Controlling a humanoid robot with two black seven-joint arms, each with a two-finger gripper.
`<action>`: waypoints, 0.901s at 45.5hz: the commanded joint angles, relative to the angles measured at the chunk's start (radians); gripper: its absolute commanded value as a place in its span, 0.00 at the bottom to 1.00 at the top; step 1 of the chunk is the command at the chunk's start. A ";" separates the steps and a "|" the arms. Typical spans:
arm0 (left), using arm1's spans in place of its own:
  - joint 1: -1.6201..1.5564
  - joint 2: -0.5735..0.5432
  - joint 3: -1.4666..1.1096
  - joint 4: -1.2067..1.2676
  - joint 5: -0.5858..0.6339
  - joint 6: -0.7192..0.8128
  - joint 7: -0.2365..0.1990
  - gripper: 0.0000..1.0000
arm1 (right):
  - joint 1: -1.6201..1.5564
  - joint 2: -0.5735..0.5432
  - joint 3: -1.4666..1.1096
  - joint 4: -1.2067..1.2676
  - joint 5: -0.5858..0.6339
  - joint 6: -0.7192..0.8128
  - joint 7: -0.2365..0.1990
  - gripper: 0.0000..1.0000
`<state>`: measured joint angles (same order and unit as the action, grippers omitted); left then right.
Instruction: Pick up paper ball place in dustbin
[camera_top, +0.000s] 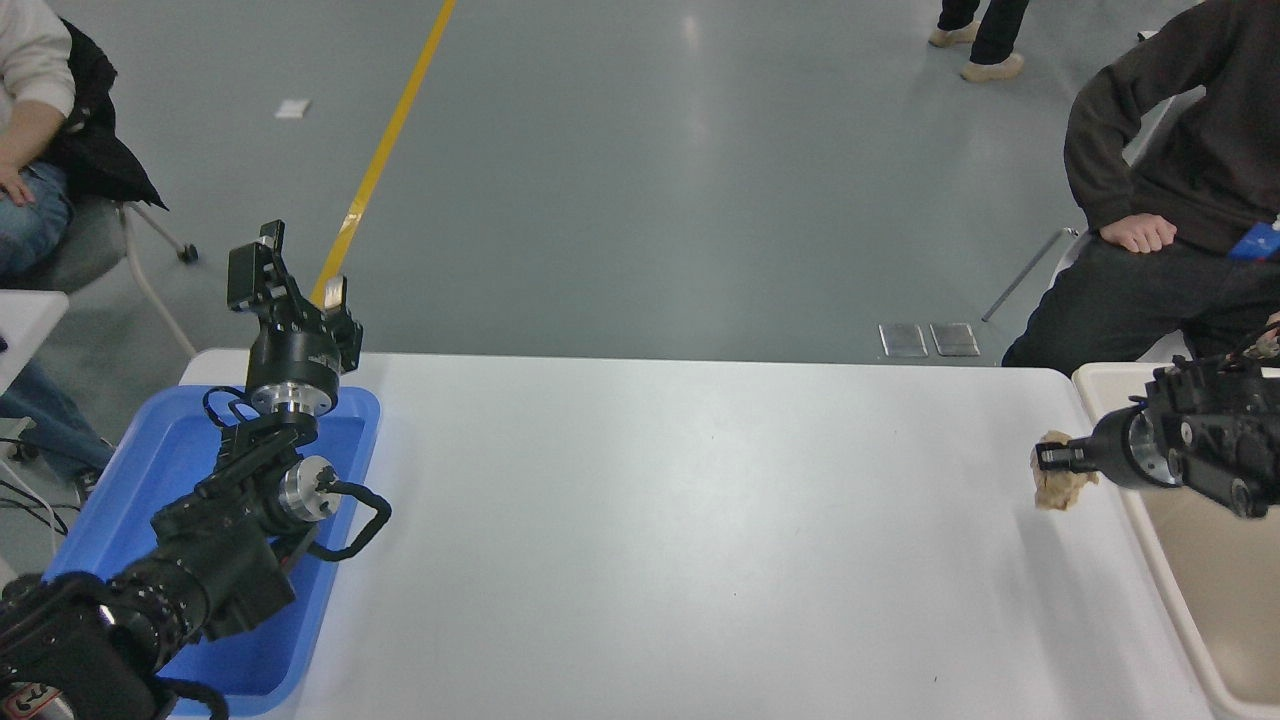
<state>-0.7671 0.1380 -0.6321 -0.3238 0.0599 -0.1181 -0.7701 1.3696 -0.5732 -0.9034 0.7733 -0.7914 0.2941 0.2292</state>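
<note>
My right gripper pinches the ball across its middle above the desk (light, soft, crushable paper, I judge), beside the bin.

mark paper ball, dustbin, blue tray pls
paper ball (1062, 484): head view, on its wrinkled lower lump below the right gripper.
dustbin (1102, 380): head view, on its near-left rim corner.
blue tray (150, 470): head view, on its bare floor.

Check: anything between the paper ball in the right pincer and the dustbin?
Nothing visible. The right pincer holds the wrinkled tan paper ball just left of the large cream plastic dustbin. Only the tub's rounded near rim lies between them; what shows of its inside looks bare.
</note>
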 joint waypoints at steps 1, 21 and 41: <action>0.000 0.000 0.000 0.000 0.000 0.000 0.000 1.00 | 0.341 -0.091 -0.158 0.279 -0.011 0.068 0.002 0.00; 0.000 0.000 0.000 0.000 0.000 0.000 0.000 1.00 | 0.769 -0.037 -0.315 0.483 -0.006 0.315 0.013 0.00; 0.000 0.000 0.000 0.000 0.000 0.000 0.000 1.00 | 0.852 -0.022 -0.315 0.492 -0.006 0.415 0.016 0.00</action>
<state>-0.7669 0.1380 -0.6322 -0.3236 0.0598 -0.1181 -0.7701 2.1747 -0.6045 -1.2104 1.2491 -0.7977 0.6668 0.2444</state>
